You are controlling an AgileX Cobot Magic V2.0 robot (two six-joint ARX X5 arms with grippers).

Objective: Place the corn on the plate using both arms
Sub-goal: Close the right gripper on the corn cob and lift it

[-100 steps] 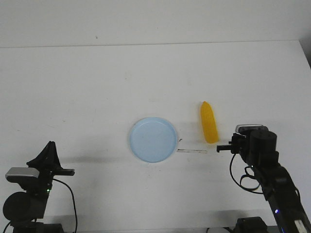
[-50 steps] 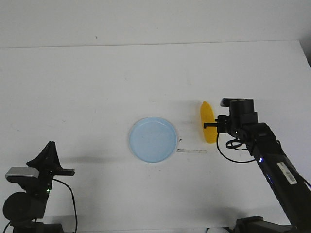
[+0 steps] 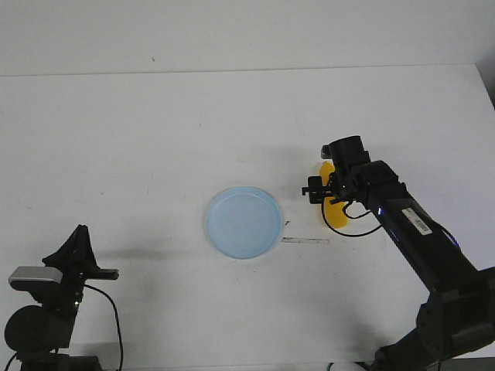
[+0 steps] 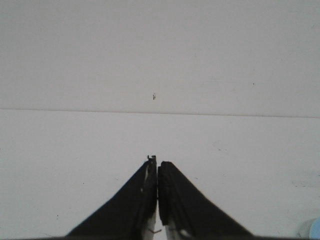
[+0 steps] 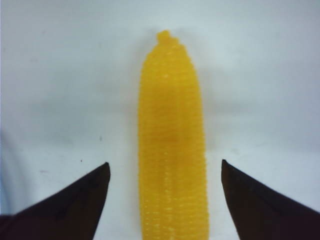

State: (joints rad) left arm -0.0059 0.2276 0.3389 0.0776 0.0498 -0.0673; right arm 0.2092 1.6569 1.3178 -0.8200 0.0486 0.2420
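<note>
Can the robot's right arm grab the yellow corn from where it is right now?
Probably yes. The right gripper is open, with one finger on each side of the corn and nothing in between. The corn lies on the table beside the plate.

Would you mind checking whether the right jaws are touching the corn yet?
Apart. The right wrist view shows the corn lying between the open right gripper jaws, with bare table visible on both sides.

Corn right of the plate, right arm over it

The plate (image 3: 244, 222) lies mid-table (image 3: 155, 139); the corn (image 3: 335, 213) lies just to its right, lengthwise front to back. The right gripper (image 3: 315, 190) hangs above the corn, fingers (image 5: 65, 207) either side. The left gripper (image 3: 77, 251) sits at the near left corner.
</note>
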